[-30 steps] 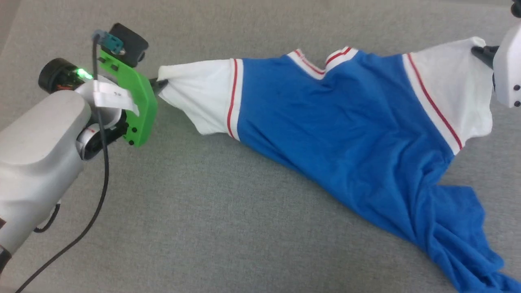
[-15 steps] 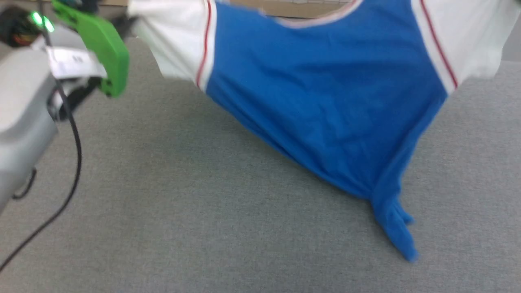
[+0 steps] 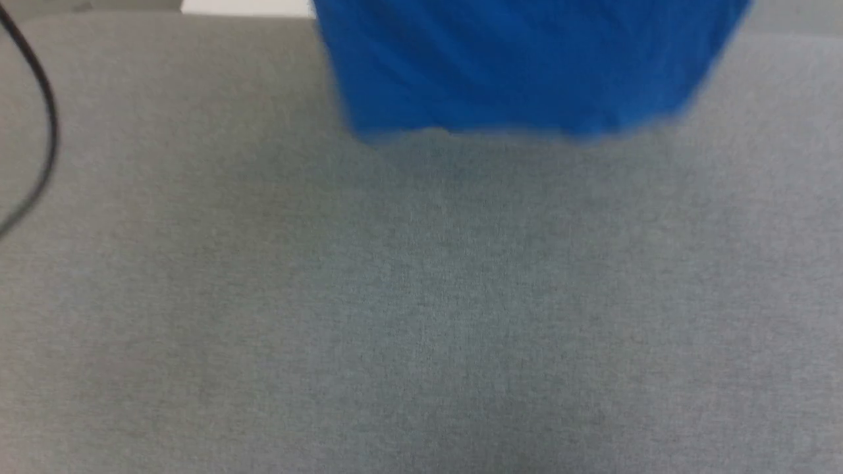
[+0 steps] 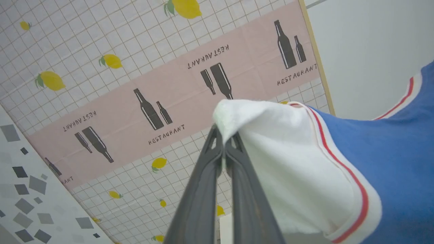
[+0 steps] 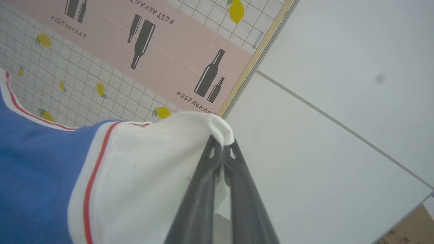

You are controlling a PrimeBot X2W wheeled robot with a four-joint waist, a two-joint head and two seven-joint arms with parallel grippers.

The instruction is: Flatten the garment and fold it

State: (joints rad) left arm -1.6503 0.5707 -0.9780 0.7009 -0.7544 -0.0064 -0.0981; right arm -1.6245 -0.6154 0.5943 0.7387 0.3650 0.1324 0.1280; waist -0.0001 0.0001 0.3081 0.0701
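The garment (image 3: 520, 66) hangs in the air, its blue lower part blurred at the top of the head view, above the grey table (image 3: 421, 316). In the left wrist view my left gripper (image 4: 224, 134) is shut on the tip of one white, red-striped sleeve (image 4: 288, 162), the blue body (image 4: 400, 162) stretching off to the right. In the right wrist view my right gripper (image 5: 222, 142) is shut on the tip of the other white sleeve (image 5: 149, 169), with the blue body (image 5: 34, 176) to the left.
A black cable (image 3: 39, 125) curves down the head view's left edge. Behind the raised grippers stands a wall panel (image 4: 135, 84) with a lemon grid and pink bottle band, beside a plain white wall (image 5: 339, 84).
Both grippers have lifted the garment by its sleeves off the table. It went from lying spread and bunched to hanging free, and the arms have left the head view.
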